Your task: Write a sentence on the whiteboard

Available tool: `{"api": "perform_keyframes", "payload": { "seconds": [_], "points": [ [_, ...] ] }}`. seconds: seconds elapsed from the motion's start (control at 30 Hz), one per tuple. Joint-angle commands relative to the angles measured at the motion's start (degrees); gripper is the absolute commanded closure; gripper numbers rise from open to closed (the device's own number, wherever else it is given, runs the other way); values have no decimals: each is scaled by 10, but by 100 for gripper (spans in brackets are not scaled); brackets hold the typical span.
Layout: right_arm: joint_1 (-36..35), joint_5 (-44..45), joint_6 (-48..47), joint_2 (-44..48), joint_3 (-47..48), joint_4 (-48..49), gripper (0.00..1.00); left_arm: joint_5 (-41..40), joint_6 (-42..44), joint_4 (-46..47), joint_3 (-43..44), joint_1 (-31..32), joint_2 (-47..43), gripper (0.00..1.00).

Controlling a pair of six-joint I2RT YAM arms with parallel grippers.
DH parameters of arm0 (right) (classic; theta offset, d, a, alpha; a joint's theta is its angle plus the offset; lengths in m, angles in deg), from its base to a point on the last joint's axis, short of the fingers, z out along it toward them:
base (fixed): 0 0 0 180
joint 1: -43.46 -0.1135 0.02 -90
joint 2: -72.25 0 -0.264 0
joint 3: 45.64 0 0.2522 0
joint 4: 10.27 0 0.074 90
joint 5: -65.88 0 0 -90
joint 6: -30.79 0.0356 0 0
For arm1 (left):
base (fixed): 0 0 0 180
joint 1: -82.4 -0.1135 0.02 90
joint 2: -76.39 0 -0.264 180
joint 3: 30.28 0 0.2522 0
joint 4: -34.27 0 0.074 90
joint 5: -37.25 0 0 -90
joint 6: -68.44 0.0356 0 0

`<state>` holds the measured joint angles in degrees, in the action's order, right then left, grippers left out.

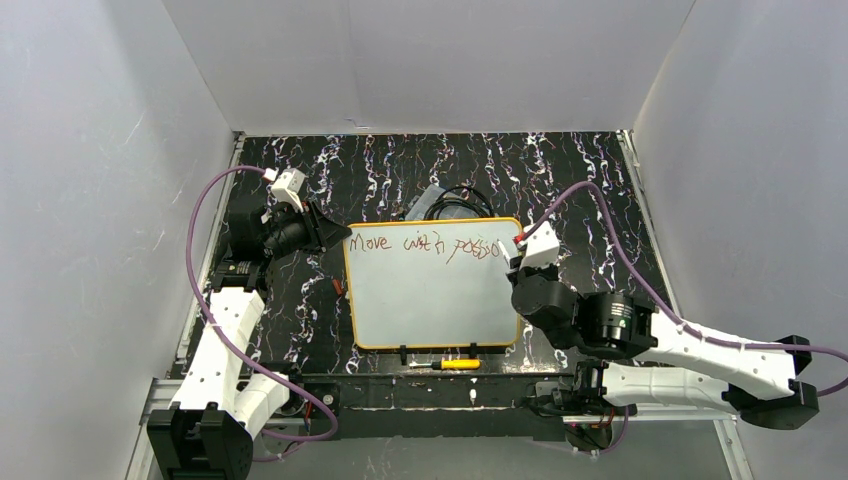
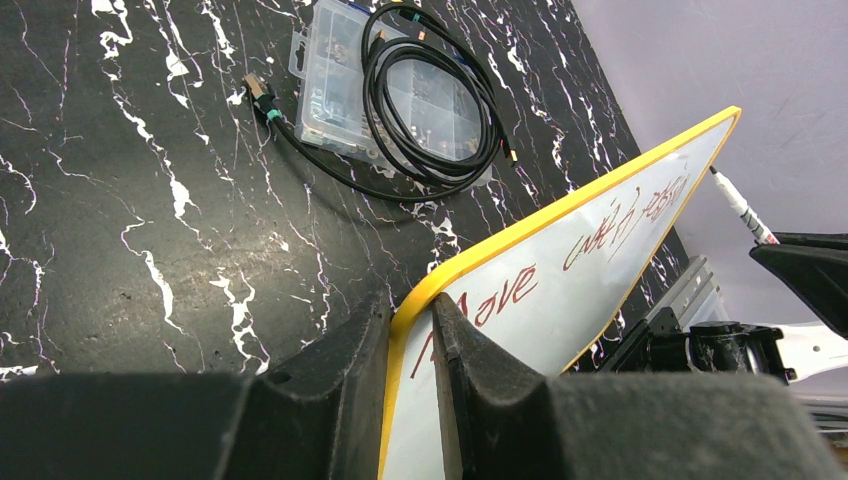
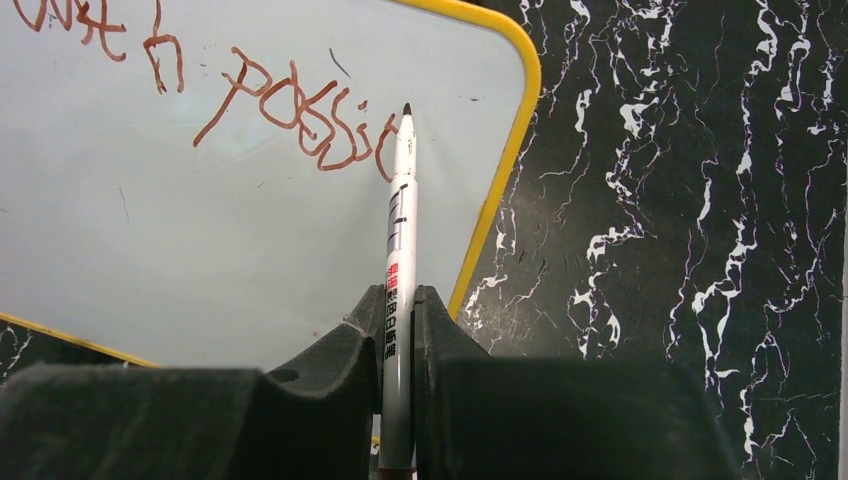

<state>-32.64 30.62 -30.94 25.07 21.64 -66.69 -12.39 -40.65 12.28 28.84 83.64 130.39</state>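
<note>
**A:** If the line runs on much further, what goes wrong first?

**B:** Room, I'd say. The right tool [image 3: 398, 300] has its jaws pressed on the marker [image 3: 400, 200]. The tip sits at the end of the sentence [image 3: 290, 110], and the yellow rim of the whiteboard [image 3: 527, 110] is just beyond it, to that tool's right. Another letter or two could ride onto the rim or off onto the table [image 3: 700, 250].

**A:** Is the tip touching the board?

**B:** I cannot tell. The marker is thin and reaches well ahead of the jaws, so a hard press might tilt it or push it back through the grip.

**A:** And the board itself?

**B:** The left tool [image 2: 408, 305] pinches its corner rim, beside the first word. That is far from where the marker pushes, so a firm sideways stroke might swing the board about that pinch and skew the letters.

**A:** Anything in the way?

**B:** Nothing on the writing path. A clear box [image 2: 340, 90] with a black cable [image 2: 430, 110] coiled on it lies ahead of the left tool, near the board's far edge. A yellow-handled thing [image 1: 455, 364] lies just off the near edge, behind the right tool. A small red bit [image 1: 337, 285] sits close to the left rim. I'd expect trouble from these only if the board slid.
</note>
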Motion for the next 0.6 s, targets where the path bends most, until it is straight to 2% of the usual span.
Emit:
{"api": "perform_keyframes", "payload": {
  "seconds": [0.0,0.33,0.57],
  "points": [
    [2,21,10,17,13,5,99,9,2,-10,11,1,-5,81],
    [2,52,70,-9,23,-73,99,10,2,-10,12,2,-3,81],
    [2,25,87,-10,17,-91,99,10,1,-10,11,2,-4,81]
  ]
}}
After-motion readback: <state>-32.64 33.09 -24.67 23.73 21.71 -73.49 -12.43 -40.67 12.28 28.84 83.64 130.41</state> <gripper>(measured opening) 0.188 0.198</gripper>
